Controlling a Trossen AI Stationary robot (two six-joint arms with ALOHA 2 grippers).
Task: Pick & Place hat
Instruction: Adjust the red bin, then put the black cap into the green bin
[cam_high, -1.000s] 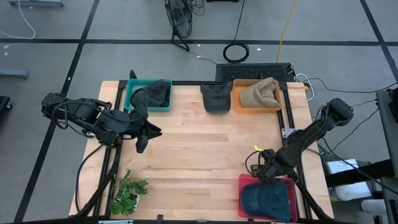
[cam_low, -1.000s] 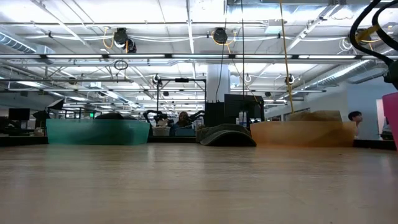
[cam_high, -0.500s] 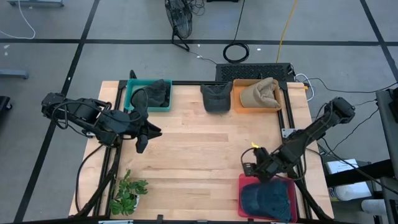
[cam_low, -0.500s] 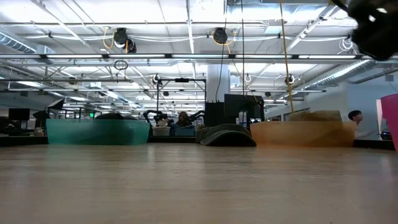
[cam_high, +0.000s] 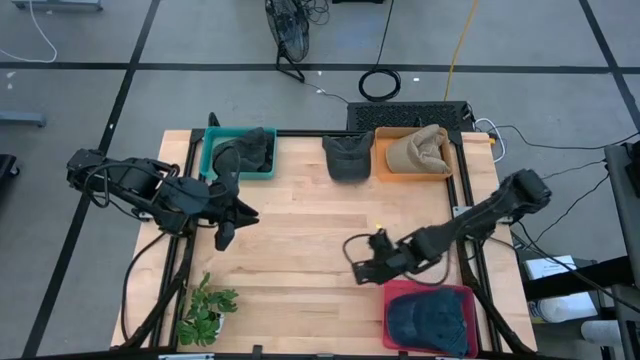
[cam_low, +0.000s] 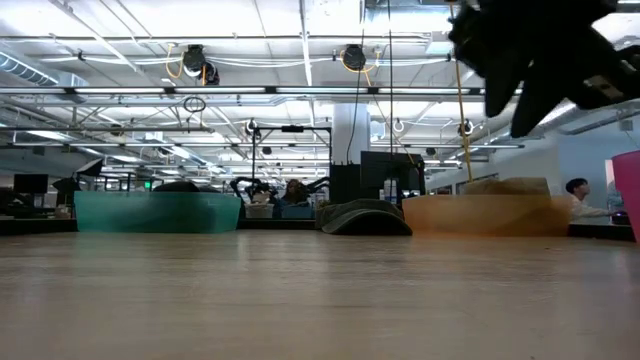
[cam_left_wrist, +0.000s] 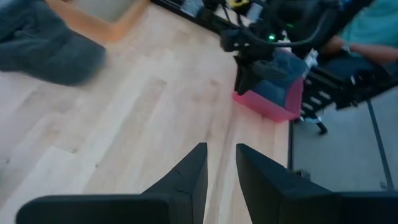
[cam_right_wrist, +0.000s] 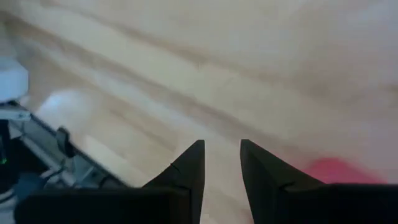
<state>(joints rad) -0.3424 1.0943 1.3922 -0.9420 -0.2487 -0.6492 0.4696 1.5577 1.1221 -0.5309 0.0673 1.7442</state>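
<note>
Four hats show in the high view. A dark grey hat (cam_high: 347, 157) lies with its brim on the bare table at the far edge. Another dark hat (cam_high: 247, 150) sits in a teal bin (cam_high: 210, 160). A tan hat (cam_high: 420, 148) sits in an orange bin (cam_high: 385, 165), and a blue hat (cam_high: 430, 322) lies in a red bin (cam_high: 392, 292) at the near right. My right gripper (cam_high: 358, 268) hangs above the table left of the red bin, open by a narrow gap and holding nothing. My left gripper (cam_high: 238, 218) waits raised at the left, open and holding nothing.
A small green plant (cam_high: 205, 310) stands at the near left corner. Bare wood (cam_high: 310, 230) lies between the two arms. The three bins and the grey hat line the far and near right sides. A black frame (cam_high: 460, 215) runs along the table's edges.
My right gripper has swung from above the red bin toward the table's left edge, rising a little and rolling as it went; its fingers keep the same gap. The blue hat stays in the red bin. My left arm has kept still.
</note>
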